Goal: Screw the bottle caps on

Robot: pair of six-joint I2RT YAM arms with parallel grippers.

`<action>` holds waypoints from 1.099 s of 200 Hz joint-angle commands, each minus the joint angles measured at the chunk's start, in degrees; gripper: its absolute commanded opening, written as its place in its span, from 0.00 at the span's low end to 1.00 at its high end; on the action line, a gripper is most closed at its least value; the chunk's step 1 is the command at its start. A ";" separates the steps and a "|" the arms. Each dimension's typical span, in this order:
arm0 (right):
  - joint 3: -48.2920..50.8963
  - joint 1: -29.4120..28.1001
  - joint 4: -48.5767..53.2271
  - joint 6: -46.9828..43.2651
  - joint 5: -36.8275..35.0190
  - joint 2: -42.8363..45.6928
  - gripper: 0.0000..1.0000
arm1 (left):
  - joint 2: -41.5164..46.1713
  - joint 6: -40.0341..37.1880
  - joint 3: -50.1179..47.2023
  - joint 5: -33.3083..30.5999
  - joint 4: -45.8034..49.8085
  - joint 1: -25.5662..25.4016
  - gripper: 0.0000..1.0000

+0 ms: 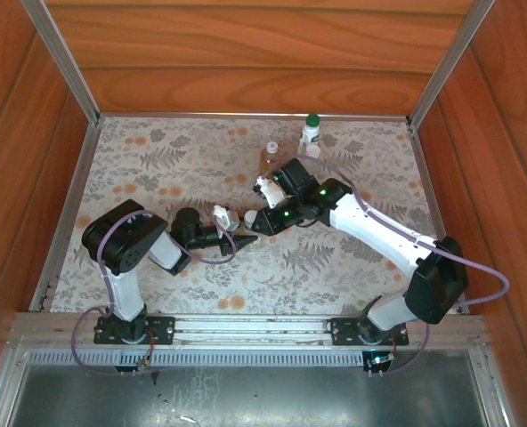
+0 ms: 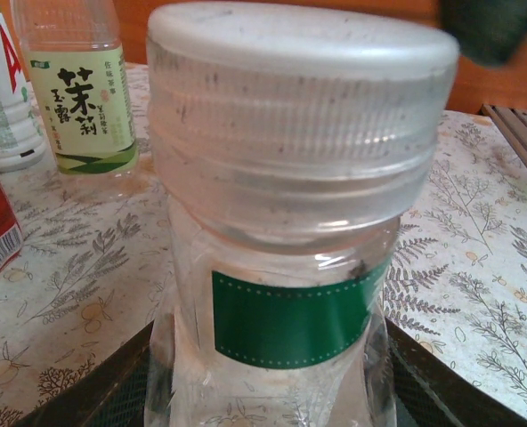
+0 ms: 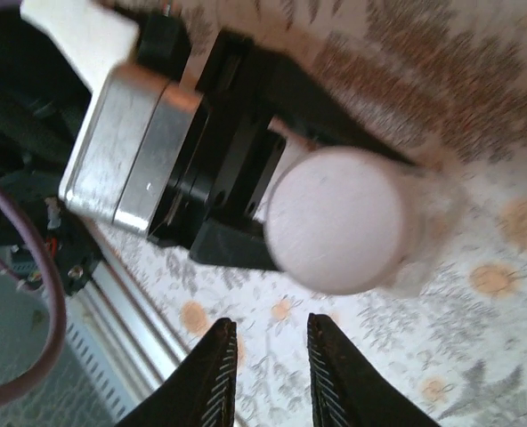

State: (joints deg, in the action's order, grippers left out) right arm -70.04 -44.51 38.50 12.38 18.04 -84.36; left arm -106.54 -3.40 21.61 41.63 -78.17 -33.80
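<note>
Your left gripper (image 1: 221, 233) lies low over the table (image 1: 157, 169), near the middle, and points to the right. It is closed on the clear bottle (image 2: 281, 311), the one with a dark green label. In the left wrist view its dark fingers (image 2: 441, 391) stand at both sides of the lower body of this bottle and press on it. The bottle stands upright in the grip.

The white cap (image 2: 299, 44) sits on the neck of the clear bottle and covers the thread. You cannot tell from the pictures how tight it is.

Your right gripper (image 1: 250, 220) comes from the right side and is just beside the cap, but apart from it. In the right wrist view you look down on the round top of the cap (image 3: 335, 218), and the two fingertips of the right gripper (image 3: 271, 334) are below it in the picture. The jaws stand a little apart, with only a narrow gap, and nothing is between them.

The other bottles are at the far side of the table. The amber bottle (image 1: 271, 158) stands behind the right wrist, and the white bottle (image 1: 312, 135) with the green cap (image 1: 312, 118) stands near it, to the right. In the left wrist view the bottle with the pale green label (image 2: 77, 89) stands just beside the white bottle (image 2: 1, 98).
</note>
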 commanded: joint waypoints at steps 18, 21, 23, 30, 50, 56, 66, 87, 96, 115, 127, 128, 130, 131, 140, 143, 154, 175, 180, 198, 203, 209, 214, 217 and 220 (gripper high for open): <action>-3.48 2.57 -3.11 -0.65 -2.47 -2.21 0.34 | -0.73 0.33 0.03 -1.16 4.24 0.65 0.53; -3.79 2.61 -3.13 -0.87 -2.30 -2.63 0.34 | -0.72 0.36 0.09 -1.13 4.28 0.65 0.53; -4.03 2.72 -3.07 -1.02 -2.20 -2.89 0.34 | -0.76 0.33 0.10 -1.14 4.30 0.60 0.53; -4.76 2.89 -2.77 -1.34 -1.91 -3.82 0.33 | -0.76 0.38 0.10 -1.07 4.27 0.62 0.53; -5.80 3.03 -1.58 -2.01 -0.36 -5.41 0.29 | -0.51 0.45 0.10 -1.04 4.28 0.61 0.53; -5.69 3.03 -1.25 -2.22 0.66 -5.57 0.27 | -0.42 0.38 0.09 -1.07 4.30 0.64 0.53; -5.47 3.03 -0.43 -2.87 2.59 -5.43 0.26 | -0.33 0.11 0.01 -1.58 4.26 0.66 0.53; -2.13 2.94 -1.21 -1.63 4.94 -4.11 0.24 | 0.00 -0.02 -0.02 -1.91 4.26 0.63 0.53; -0.80 2.81 -1.41 -1.19 5.87 -3.32 0.23 | 0.18 -0.01 -0.04 -2.05 4.26 0.64 0.53; 1.63 1.92 -1.69 -0.76 7.86 -1.18 0.22 | 0.71 0.35 -0.07 -2.62 4.33 0.60 0.53; 2.35 1.13 -1.69 -1.56 9.39 0.32 0.22 | 1.10 0.49 -0.09 -3.05 4.42 0.66 0.53; 2.40 1.07 -1.68 -1.65 9.51 0.50 0.22 | 1.13 0.54 -0.08 -3.05 4.42 0.66 0.53; 2.48 0.91 -1.72 -1.94 9.83 0.81 0.22 | 1.20 0.55 -0.10 -3.11 4.36 0.62 0.53; 2.56 0.87 -1.79 -2.07 9.96 0.93 0.22 | 1.27 0.57 -0.08 -3.16 4.40 0.60 0.53; 2.97 0.50 -2.11 -3.21 9.79 2.24 0.24 | 1.49 0.66 -0.09 -3.48 4.46 0.62 0.53; 3.15 0.48 -2.25 -3.72 9.44 2.80 0.25 | 1.63 0.68 -0.18 -3.49 4.45 0.63 0.53; 4.07 0.39 -2.94 -6.28 7.42 4.66 0.30 | 2.44 0.73 -0.35 -3.42 4.52 0.59 0.53; 5.38 0.39 -3.14 -15.32 3.85 8.06 0.53 | 4.72 0.53 -0.86 -2.81 5.19 0.62 0.52; 5.88 0.39 -3.74 -17.02 2.74 8.94 0.58 | 5.48 0.33 -1.05 -2.56 5.58 0.56 0.52; 6.72 0.39 -5.25 -26.16 1.33 11.87 0.75 | 8.31 -0.60 -1.52 -1.12 7.60 0.48 0.52; 7.46 0.39 -6.18 -29.58 1.48 12.59 0.81 | 9.19 -0.79 -1.69 -0.67 8.03 0.41 0.52; 8.24 0.39 -7.68 -32.78 1.57 13.40 0.85 | 10.17 -1.04 -1.82 0.03 8.61 0.34 0.53; 8.54 0.37 -8.29 -35.40 2.15 14.03 0.88 | 10.97 -1.16 -1.92 0.69 9.09 0.37 0.52; 8.64 0.39 -8.42 -36.83 2.29 14.24 0.90 | 11.46 -1.26 -1.98 1.09 9.35 0.40 0.53; 8.57 0.39 -8.52 -38.53 2.56 14.37 0.90 | 11.87 -1.33 -2.05 1.54 9.77 0.40 0.53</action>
State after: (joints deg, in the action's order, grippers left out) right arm -63.11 -44.18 33.04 -9.19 20.45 -72.18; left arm -98.37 -3.29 20.25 39.62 -71.16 -33.63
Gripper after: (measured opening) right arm 0.869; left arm 0.531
